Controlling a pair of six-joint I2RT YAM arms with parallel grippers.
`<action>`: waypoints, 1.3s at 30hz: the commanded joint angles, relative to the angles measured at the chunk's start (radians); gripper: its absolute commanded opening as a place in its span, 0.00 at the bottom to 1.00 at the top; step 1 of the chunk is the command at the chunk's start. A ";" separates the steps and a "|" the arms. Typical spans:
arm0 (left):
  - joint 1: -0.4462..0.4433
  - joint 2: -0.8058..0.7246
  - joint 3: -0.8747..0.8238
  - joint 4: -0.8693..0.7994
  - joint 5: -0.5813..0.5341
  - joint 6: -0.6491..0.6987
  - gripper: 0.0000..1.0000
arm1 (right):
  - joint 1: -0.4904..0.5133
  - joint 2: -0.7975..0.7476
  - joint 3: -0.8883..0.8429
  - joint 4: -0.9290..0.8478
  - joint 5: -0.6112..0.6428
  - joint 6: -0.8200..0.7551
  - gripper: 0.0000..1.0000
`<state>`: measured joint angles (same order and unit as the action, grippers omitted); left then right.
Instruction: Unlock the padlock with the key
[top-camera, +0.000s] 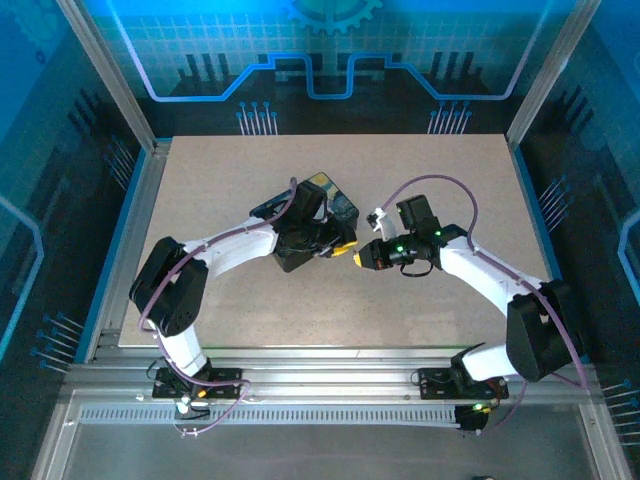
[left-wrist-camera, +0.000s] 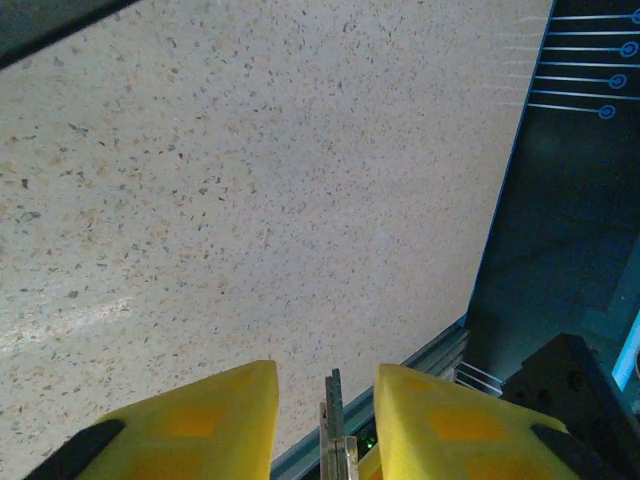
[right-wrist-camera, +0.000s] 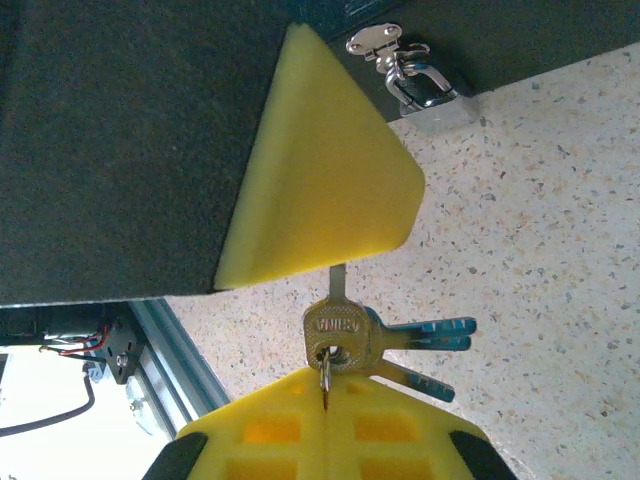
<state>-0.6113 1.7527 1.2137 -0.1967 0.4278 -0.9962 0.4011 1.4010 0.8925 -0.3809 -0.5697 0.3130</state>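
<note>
1. Right gripper (right-wrist-camera: 326, 392), right wrist view: its two yellow foam-padded fingers are pressed together and clamped on one small metal key ring (right-wrist-camera: 324, 372).
2. One yellowish-gold flat metal key (right-wrist-camera: 336, 332) stands upright from that ring, its head just above the fingertips and its blade pointing away from them.
3. Spare keys (right-wrist-camera: 432, 334) fan out to the right from behind the head. Three blue-tinted blade tips can be counted.
4. One yellow wedge-shaped finger (right-wrist-camera: 320, 170) of the left arm covers the tip of the upright key's blade.
5. Left gripper (left-wrist-camera: 325, 372), left wrist view: its two yellow fingers stand apart, one on each side of the thin key blade. A gap shows on both sides of the blade.
6. One small silvery metal padlock (right-wrist-camera: 432, 98) lies beyond the wedge, apart from the key. Its shackle is hooked through one silver hasp (right-wrist-camera: 375, 40), and its body rests where the box meets the speckled beige table (right-wrist-camera: 540, 250).
7. One dark rectangular box with a blue-and-yellow painted lid (top-camera: 337, 205) carries that hasp. In the top view it sits mid-table under the left wrist, and both grippers meet at its near right side.
</note>
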 joint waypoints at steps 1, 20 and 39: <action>0.005 -0.039 -0.002 0.002 0.025 -0.002 0.29 | 0.018 0.013 0.038 0.007 -0.028 0.003 0.00; 0.011 -0.053 0.000 -0.007 0.029 0.039 0.00 | 0.021 0.039 0.041 0.023 -0.011 0.023 0.11; 0.097 -0.120 0.094 0.029 0.233 0.432 0.00 | -0.143 -0.114 -0.129 0.376 -0.248 0.245 0.38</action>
<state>-0.5186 1.6855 1.3064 -0.2276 0.5716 -0.6464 0.2798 1.3186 0.7918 -0.1783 -0.7254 0.4564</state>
